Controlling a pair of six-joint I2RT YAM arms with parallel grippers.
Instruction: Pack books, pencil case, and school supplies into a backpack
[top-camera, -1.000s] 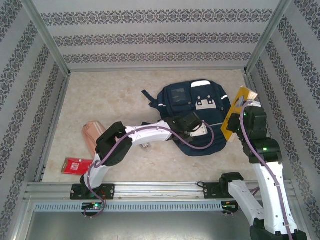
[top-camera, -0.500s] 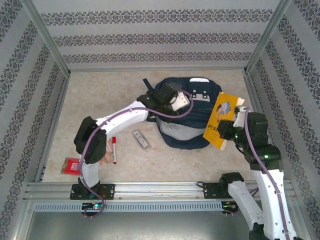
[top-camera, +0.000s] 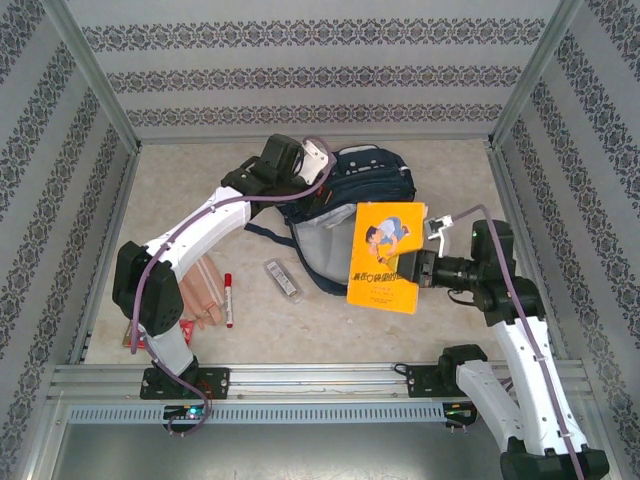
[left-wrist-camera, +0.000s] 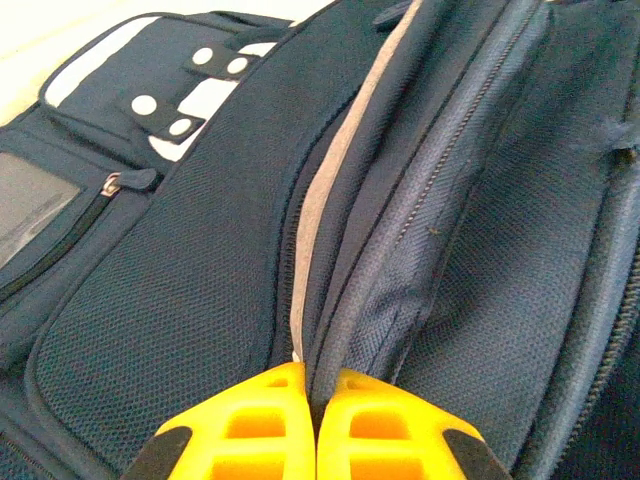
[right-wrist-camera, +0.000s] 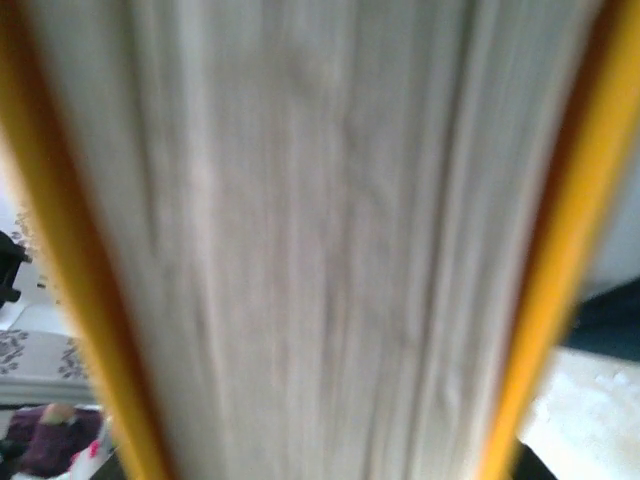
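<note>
Near edge, left: the red packet (top-camera: 188, 328) lies flat on the table (top-camera: 200, 200), partly hidden under my left arm.
Wood pieces: the pale peach wood pieces (top-camera: 202, 290) lie just beyond the packet, side by side and angled.
Marker: the white marker (top-camera: 228, 300) with its red cap rests just to the right of the wood, pointing away from me.
Pencil case: the narrow clear pencil case (top-camera: 283, 280) lies on bare table between the marker and the backpack, dark and white contents showing, touching nothing.
Right gripper: my right gripper (top-camera: 412, 268) is clamped on the right edge of the yellow book (top-camera: 385, 250).
Book: a thin bright-yellow paperback, cartoon figure and dark title facing up. It is held clear of the table and tilted, overlapping the backpack's near right corner as seen from above. My right wrist camera looks straight at its pale page edges between two yellow covers.
Backpack: the navy backpack (top-camera: 365, 180) sits at mid-table with its mouth gaping toward me, pale grey inside showing. White patches with press studs, a zip pull and a clear window pocket show up close.
Left gripper: at the far side, my left gripper (left-wrist-camera: 318, 378) has its yellow fingers pressed together on a fold of fabric at the backpack's opening.
</note>
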